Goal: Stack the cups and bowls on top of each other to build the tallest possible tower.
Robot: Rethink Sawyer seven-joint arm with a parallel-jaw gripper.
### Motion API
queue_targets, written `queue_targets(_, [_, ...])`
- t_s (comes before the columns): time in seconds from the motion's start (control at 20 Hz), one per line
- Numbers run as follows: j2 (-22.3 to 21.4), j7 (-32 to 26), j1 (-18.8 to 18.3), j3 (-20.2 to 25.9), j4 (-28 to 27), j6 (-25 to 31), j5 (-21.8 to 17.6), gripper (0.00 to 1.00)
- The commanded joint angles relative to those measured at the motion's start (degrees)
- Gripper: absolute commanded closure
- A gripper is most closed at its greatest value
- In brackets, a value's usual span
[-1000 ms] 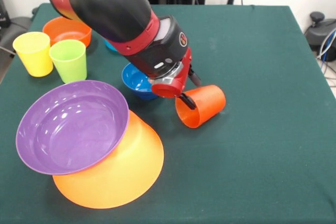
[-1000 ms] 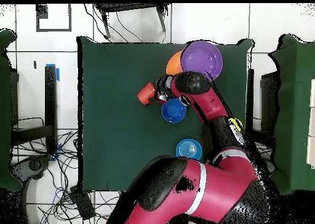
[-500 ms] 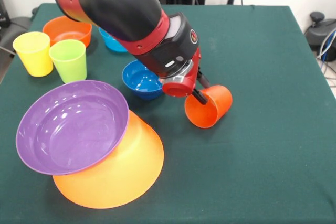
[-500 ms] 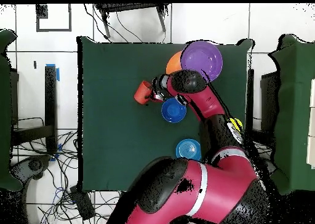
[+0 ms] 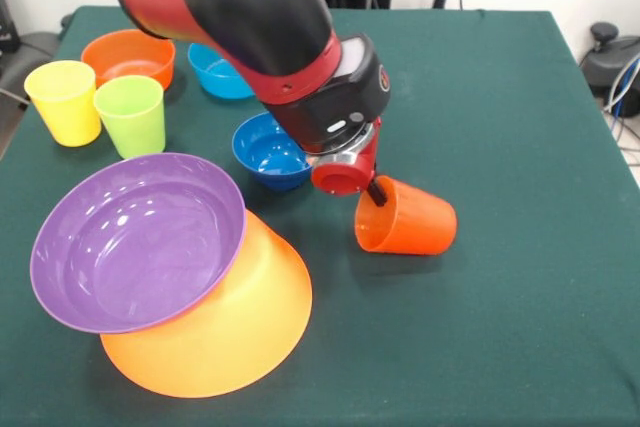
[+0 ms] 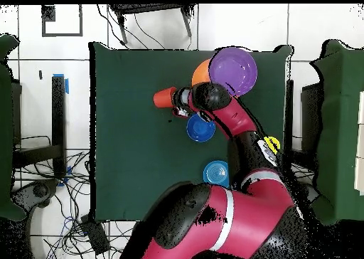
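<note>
My gripper point(image 5: 377, 193) is shut on the rim of the orange-red cup point(image 5: 412, 220), with one finger inside the mouth. The cup lies tilted on its side, low over the green cloth, its base pointing right; I cannot tell whether it touches the cloth. In the overhead view the cup point(image 6: 164, 97) sits just left of the gripper point(image 6: 178, 102). The wide purple bowl point(image 5: 135, 242) rests tilted on the very large yellow-orange bowl point(image 5: 235, 327) at the front left. A dark blue bowl point(image 5: 266, 152) stands right beside the wrist.
A yellow cup point(image 5: 62, 100) and a lime green cup point(image 5: 131, 114) stand upright at the left. Behind them are a small orange bowl point(image 5: 128, 55) and a light blue bowl point(image 5: 218, 73). The arm hides part of the table's middle.
The gripper has closed on the orange-red cup. The cup has turned so its mouth faces left instead of partly toward the camera.
</note>
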Motion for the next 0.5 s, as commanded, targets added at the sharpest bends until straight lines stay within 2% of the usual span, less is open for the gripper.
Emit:
queue_targets(0.05, [-2.4,-2.5,2.5,3.3,5.7,-14.2,-5.7,1.00])
queue_targets(0.3, [-7.0,2.6,6.4,2.3,9.5,-11.7,-3.8,1.00])
queue_targets(0.5, [-7.4,3.7,8.0,2.0,10.2,-13.4,-3.1,1.00])
